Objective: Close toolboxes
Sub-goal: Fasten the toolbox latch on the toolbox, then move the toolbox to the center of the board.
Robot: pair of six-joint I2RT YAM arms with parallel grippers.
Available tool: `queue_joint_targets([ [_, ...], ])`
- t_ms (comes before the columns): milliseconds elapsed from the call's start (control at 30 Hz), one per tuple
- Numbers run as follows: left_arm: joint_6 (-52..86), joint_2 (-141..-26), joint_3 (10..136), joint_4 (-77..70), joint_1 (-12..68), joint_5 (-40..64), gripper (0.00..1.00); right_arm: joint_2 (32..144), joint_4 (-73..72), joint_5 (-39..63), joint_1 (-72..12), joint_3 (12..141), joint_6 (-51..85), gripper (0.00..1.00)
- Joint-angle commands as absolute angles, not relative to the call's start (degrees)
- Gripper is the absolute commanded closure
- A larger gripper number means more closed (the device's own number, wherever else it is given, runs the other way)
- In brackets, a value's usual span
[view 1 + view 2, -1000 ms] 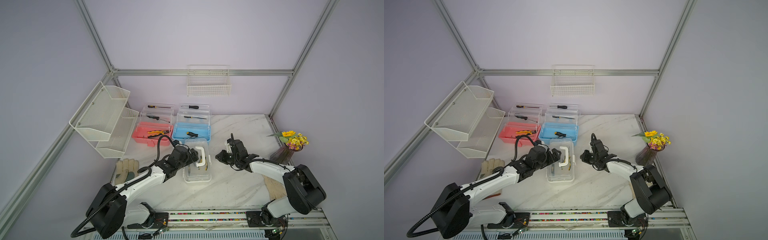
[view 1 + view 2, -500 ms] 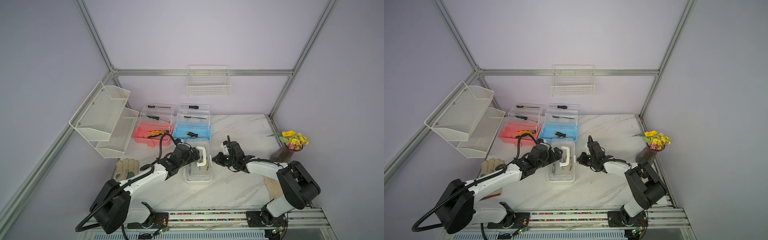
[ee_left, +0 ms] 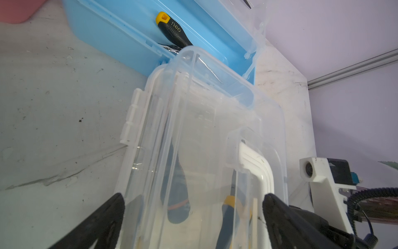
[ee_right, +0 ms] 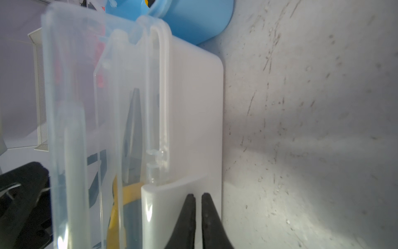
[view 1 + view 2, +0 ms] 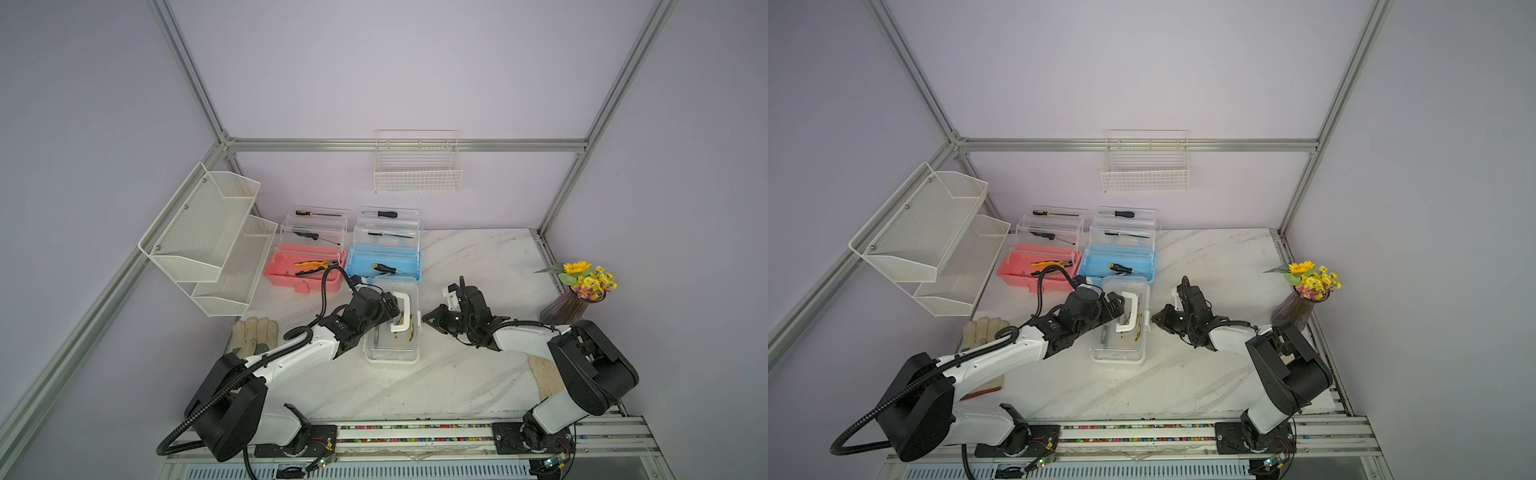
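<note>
The white toolbox [image 5: 390, 353] [image 5: 1119, 353] lies mid-table with its clear lid down and its white handle [image 5: 403, 311] lying flat. My left gripper [image 5: 392, 309] [image 3: 192, 200] is open, its fingers straddling the lid beside the handle. On the box's right side my right gripper [image 5: 424, 318] [image 4: 198, 195] is nearly shut, its tips against the white latch [image 4: 163, 207]. Behind, the pink toolbox [image 5: 278, 266] and the blue toolbox [image 5: 359, 259] stand with lids raised and tools inside.
A two-tier mesh shelf [image 5: 208, 237] hangs on the left wall and a wire basket [image 5: 417, 174] on the back wall. Work gloves [image 5: 253, 334] lie front left. A vase of flowers [image 5: 577, 295] stands at the right edge.
My right gripper has moved left to the white toolbox's side and closed a little more. The left arm has barely moved.
</note>
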State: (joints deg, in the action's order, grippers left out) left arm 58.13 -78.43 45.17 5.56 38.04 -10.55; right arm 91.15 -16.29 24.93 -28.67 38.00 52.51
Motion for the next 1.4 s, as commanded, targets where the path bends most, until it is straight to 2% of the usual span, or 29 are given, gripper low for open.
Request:
queue_joint_targets([
  [0, 63.9, -79.92, 45.29, -1.15, 40.95, -4.46, 0.0, 92.18, -25.82, 32.72, -31.63, 37.34, 56.77, 0.89],
  [400, 68.04, -85.95, 47.12, -5.87, 43.66, -4.79, 0.01, 95.48, -29.45, 31.88, -33.97, 38.38, 59.22, 0.9],
  [500, 67.51, -83.93, 46.69, -3.85, 43.63, -7.3, 0.01, 90.26, -15.57, 25.43, -33.93, 40.79, 52.52, 0.87],
  [600, 66.97, -81.45, 46.81, -1.05, 43.54, -10.02, 0.0, 85.2, 3.58, 16.96, -32.97, 46.07, 44.29, 0.75],
  [700, 67.93, -78.78, 45.94, -1.4, 43.66, -11.22, 0.0, 82.09, 15.51, 12.2, -31.3, 49.21, 39.76, 0.58],
  [833, 68.03, -78.69, 46.25, -2.41, 44.65, -11.63, 0.0, 76.36, 27.84, 3.99, -31.3, 52.95, 37.53, 0.49],
  [1033, 65.65, -78.79, 47.94, -4.03, 45.39, -10.92, 0.0, 71.49, 40.41, -6.18, -35.51, 60.54, 38.33, 0.47],
  [1200, 60.73, -75.75, 49.05, -2.7, 45.36, -12.49, 0.0, 76.11, 46.83, -13.2, -43.51, 67.3, 41.12, 0.48],
  [1367, 57.33, -71.61, 48.13, -1.6, 45.22, -15.56, 0.0, 80.91, 45.92, -14.38, -46.18, 69.12, 42.57, 0.48],
])
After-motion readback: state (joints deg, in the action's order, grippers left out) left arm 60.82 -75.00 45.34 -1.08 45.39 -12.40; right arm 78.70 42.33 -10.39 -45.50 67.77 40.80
